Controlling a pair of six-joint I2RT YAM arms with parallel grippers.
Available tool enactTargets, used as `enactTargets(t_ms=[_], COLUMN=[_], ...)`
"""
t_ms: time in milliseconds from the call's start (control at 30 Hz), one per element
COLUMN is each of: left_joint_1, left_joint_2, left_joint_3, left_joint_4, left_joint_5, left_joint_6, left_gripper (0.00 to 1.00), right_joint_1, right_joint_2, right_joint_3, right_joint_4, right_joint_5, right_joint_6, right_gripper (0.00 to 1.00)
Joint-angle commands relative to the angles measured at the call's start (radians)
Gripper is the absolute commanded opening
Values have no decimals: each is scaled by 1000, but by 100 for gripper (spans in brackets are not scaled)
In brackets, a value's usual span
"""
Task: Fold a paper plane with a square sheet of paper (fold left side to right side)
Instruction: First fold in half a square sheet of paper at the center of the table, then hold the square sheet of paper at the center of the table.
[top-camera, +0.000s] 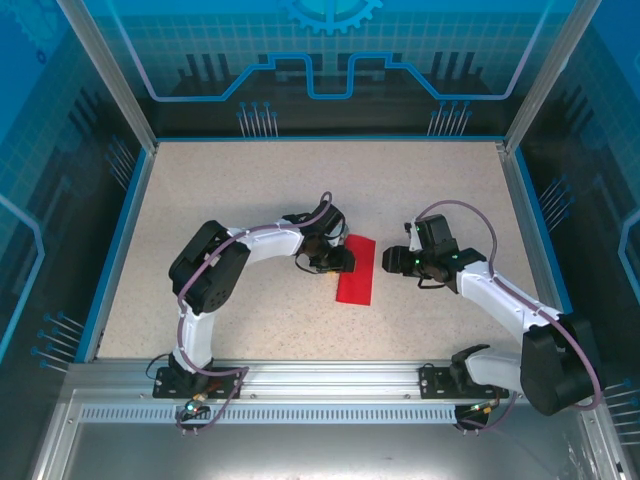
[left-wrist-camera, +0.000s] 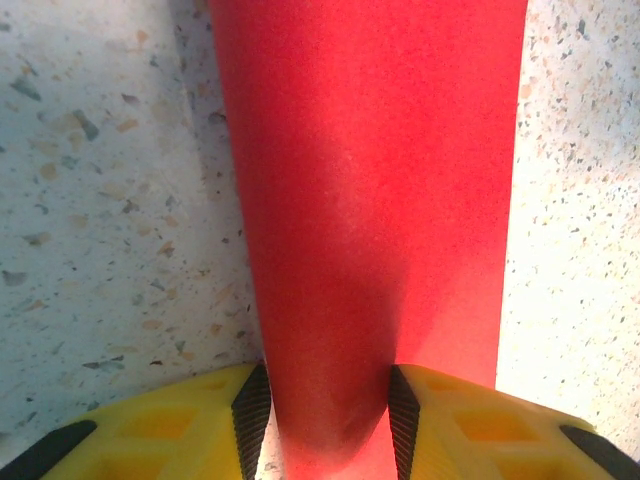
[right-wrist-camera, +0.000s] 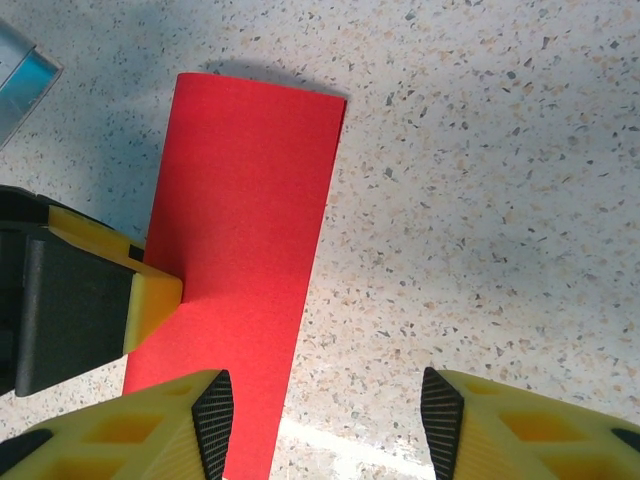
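At the near edge of the table (top-camera: 250, 190), the two arm bases are seen bolted to a metal rail (top-camera: 330, 380). From there the left arm (top-camera: 215, 265) is bent inward and to the right, and the right arm (top-camera: 510, 305) is bent inward and to the left, so that both wrists are brought close together around the middle of the table.

Between them the square sheet of paper (top-camera: 356, 270) is found, lying on the speckled surface as a narrow red strip, its long sides running away from the bases and slightly tilted.

The left gripper (left-wrist-camera: 328, 420) is placed at the strip's left edge. Its yellow fingers (left-wrist-camera: 180, 430) are set partly apart, and the gap between the black pads is spanned by the red paper. Whether the paper is pinched or merely pressed cannot be told. From the right wrist, one finger tip (right-wrist-camera: 150, 300) of that gripper is seen touching the strip's left edge.

The right gripper (right-wrist-camera: 327, 410) is held just beside the strip's right edge with its fingers spread wide. One pad is placed over the paper's edge, the other over bare table, and nothing is clasped.

Further off, bare table is bounded by a blue rim and a blue-patterned back panel (top-camera: 330, 50).
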Motion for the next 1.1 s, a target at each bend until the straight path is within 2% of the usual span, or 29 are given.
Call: enactTargets(t_ms=[0, 333, 433, 567, 667, 1067], left_joint_1=[-4, -4, -4, -4, -3, -4], left_joint_2=[43, 41, 41, 43, 41, 41], left_joint_3=[-1, -6, -6, -6, -8, -7], left_joint_4=[-90, -89, -88, -87, -88, -87], left_joint_5=[-63, -66, -66, -68, -68, -70], left_joint_6=[23, 22, 20, 20, 21, 20], left_gripper=[41, 41, 41, 41, 41, 41], right_joint_1=[-9, 14, 24, 42, 68, 108], right_joint_2=[14, 75, 117, 201, 255, 425], right_joint_3=[-3, 14, 15, 23, 53, 128], right_joint_4=[-11, 28, 74, 168, 179, 118], right_joint_5=[-35, -106, -155, -230, -211, -146], right_joint_6=[-11, 13, 42, 94, 99, 90], right_gripper=[56, 53, 44, 21, 9, 7])
